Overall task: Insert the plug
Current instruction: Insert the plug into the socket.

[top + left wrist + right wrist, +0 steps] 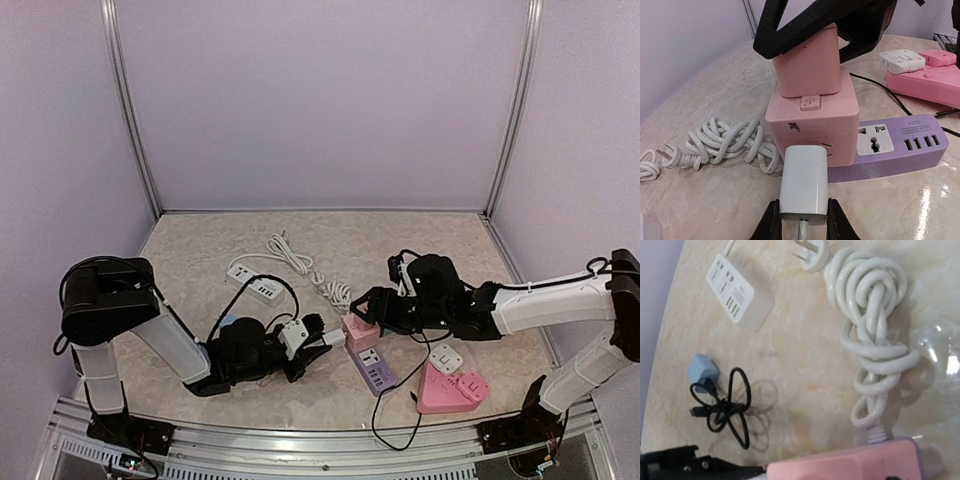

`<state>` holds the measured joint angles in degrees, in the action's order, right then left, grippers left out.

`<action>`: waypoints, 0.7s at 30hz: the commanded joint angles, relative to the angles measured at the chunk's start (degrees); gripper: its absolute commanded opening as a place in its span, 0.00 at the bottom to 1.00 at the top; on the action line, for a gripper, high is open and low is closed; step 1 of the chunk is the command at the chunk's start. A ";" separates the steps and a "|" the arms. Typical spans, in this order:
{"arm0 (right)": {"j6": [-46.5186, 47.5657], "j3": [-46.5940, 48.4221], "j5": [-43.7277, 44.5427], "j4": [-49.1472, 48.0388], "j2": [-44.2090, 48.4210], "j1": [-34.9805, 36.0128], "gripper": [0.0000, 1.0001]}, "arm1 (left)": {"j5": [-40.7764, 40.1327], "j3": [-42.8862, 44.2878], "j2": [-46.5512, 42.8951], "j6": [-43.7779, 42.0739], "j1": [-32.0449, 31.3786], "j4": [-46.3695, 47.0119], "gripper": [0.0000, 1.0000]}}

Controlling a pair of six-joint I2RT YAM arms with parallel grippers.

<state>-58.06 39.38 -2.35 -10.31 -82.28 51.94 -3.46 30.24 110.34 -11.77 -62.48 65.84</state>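
Note:
The white plug [804, 182] is clamped at its rear end by my left gripper [803, 209], which is shut on it. Its front end meets the front face of the pink socket cube [812, 117], at the slots low on that face. The pins are hidden, so how deep they sit cannot be told. From above, my right gripper [374, 308] straddles the cube's upper block [807, 60], its black fingers [771, 35] partly open around it. The top view shows both grippers meeting at the cube [360, 330]. The cube's pink edge [850, 465] fills the bottom of the right wrist view.
A purple power strip [900, 145] lies with one end under the cube. A coiled white cable [725, 142] lies to its left. A white power strip [255, 283] sits farther back. A blue charger with a black cord [702, 372] lies near the left arm. A pink triangular socket [450, 390] carries a white adapter [445, 357].

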 commanded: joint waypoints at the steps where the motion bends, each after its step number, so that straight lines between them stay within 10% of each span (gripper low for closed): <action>1: -2.24 -3.11 -5.57 5.76 -1.93 3.85 0.69 | -7.34 2.28 0.11 -0.73 -0.28 2.34 0.00; 21: 0.42 -3.15 -7.42 3.96 -5.44 6.95 0.67 | -4.95 14.69 7.10 1.35 -0.95 -2.62 0.00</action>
<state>-56.45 38.11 7.53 -15.46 -83.81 52.73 -10.15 37.91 116.29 -10.96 -64.03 65.39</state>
